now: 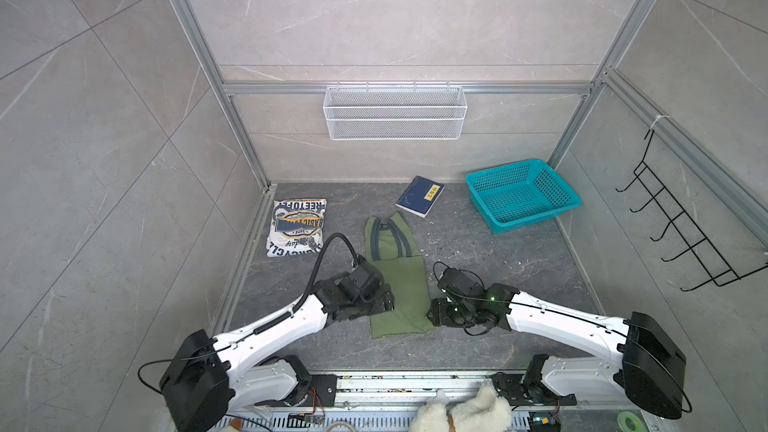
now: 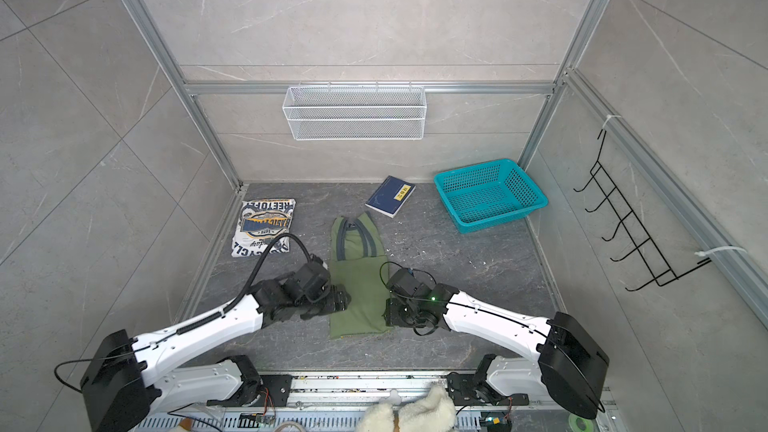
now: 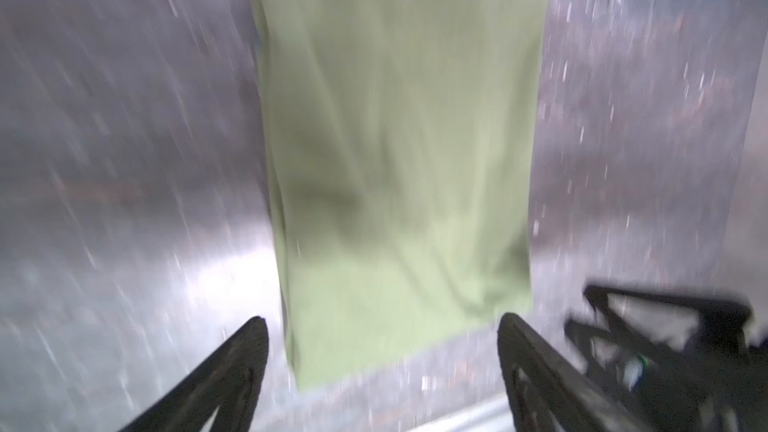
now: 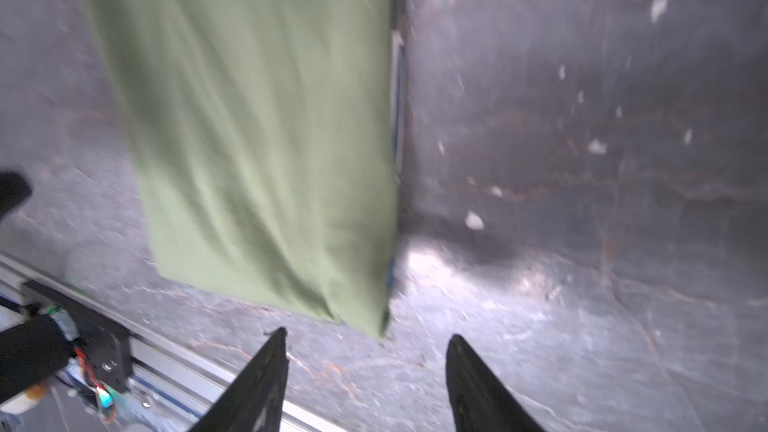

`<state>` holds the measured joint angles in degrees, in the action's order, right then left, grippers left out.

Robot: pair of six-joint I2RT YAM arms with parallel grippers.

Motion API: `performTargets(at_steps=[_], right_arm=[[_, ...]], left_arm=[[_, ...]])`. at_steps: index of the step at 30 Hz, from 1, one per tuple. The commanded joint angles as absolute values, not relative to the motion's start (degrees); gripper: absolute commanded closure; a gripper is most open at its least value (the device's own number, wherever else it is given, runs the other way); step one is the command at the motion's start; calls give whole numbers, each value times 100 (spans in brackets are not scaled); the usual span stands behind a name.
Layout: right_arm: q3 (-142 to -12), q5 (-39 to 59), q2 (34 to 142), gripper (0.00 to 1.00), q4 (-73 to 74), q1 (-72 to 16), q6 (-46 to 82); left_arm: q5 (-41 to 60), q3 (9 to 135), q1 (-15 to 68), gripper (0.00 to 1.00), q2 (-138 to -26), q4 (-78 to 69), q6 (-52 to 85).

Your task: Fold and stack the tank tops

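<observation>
Twin white arms (image 1: 291, 326), looming at the bottom of the frame, flank the hem of a half-folded olive tank top (image 1: 397, 284).

Lying mid-frame on the dark table (image 1: 498, 268) as a narrow lengthwise strip, straps toward the top of the frame, the olive top appears set for its crosswise fold. The left gripper (image 3: 382, 322) and right gripper (image 4: 368, 334) both have their jaws apart and hold nothing, each poised by a hem corner, likely so the two corners rise together. Despite motion blur in the wrist views, it is clear that neither gripper's fingertips touch cloth. The white tank top (image 1: 297, 226) sits folded, badge up, at centre-left, probably as the base of the stack. A navy book (image 1: 419, 196) and teal basket (image 1: 521, 193) lie apart, toward the upper right.
</observation>
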<state>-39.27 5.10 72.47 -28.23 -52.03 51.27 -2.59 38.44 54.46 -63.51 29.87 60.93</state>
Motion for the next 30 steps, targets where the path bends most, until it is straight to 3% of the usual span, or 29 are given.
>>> performTargets(at_steps=[1,12,18,23,30], right_arm=[[-3564,890,7062,40,-2532,-5168,5482],[-2940,1004,7012,45,-1484,-5170,6024],[-2856,954,7093,47,-1138,-5169,6130],[-2886,913,7417,49,-1153,-5174,6203],[-2785,1063,7743,63,-835,-5193,6262]], left_arm=[[-529,3410,5972,15,-6061,3252,7515],[-566,1956,6354,28,-5707,1322,8231],[-672,1855,6354,34,-5704,992,8184],[-690,1945,6354,47,-5829,1352,8303],[-661,1938,6354,61,-5991,1345,8286]])
